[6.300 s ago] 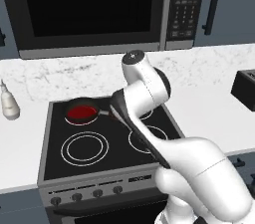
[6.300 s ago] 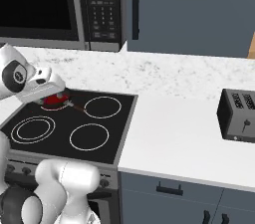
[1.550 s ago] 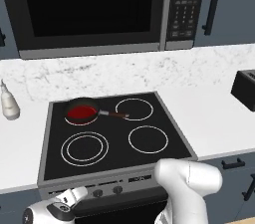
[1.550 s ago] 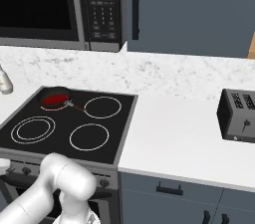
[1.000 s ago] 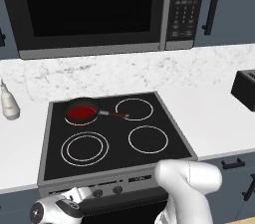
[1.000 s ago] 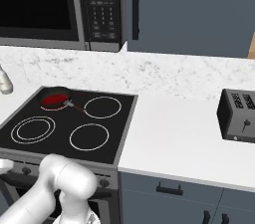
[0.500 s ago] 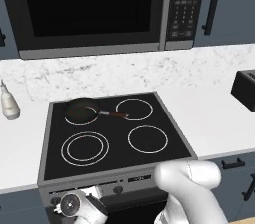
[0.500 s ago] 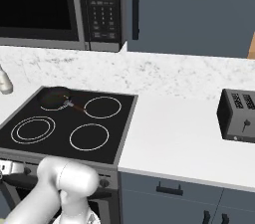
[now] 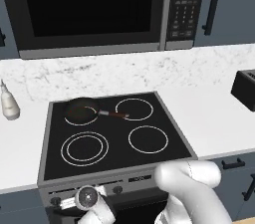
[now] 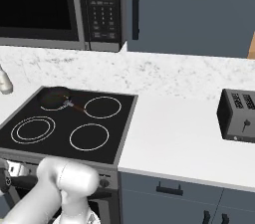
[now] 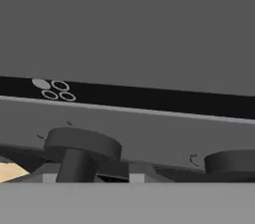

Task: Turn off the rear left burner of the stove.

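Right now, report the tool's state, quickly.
Tool: low at the stove's front panel, against a round dark knob. Two fingertips show, apart, one on each side of the knob's grip.

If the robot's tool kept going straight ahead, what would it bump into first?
Most likely the round dark knob on the stove's grey front panel. The hand view shows that knob right in front of the tool, though whether they already touch is hard to tell.
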Robot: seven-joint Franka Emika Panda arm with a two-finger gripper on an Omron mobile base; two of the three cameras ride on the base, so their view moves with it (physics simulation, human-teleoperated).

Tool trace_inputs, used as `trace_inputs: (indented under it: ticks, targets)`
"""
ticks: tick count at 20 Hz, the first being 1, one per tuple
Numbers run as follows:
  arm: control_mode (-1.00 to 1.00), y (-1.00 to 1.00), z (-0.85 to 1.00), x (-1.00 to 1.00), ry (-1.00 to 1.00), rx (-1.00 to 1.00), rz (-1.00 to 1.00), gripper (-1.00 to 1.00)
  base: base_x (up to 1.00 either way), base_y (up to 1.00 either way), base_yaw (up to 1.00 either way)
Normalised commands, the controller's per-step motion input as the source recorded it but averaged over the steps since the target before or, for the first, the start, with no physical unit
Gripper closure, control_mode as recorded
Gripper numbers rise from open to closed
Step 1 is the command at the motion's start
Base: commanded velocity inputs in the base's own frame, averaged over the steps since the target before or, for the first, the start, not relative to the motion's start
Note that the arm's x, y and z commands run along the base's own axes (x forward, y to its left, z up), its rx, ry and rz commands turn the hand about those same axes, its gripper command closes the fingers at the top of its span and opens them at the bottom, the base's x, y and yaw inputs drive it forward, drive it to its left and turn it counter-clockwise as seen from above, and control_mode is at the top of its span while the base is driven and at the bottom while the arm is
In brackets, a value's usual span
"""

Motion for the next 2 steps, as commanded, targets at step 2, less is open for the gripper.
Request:
trace_inputs:
  ticks: [2]
  targets:
    - [-1.0,-0.07,0.0,0.0,0.0,0.23,0.05,1.0,0.0,0.0,0.0]
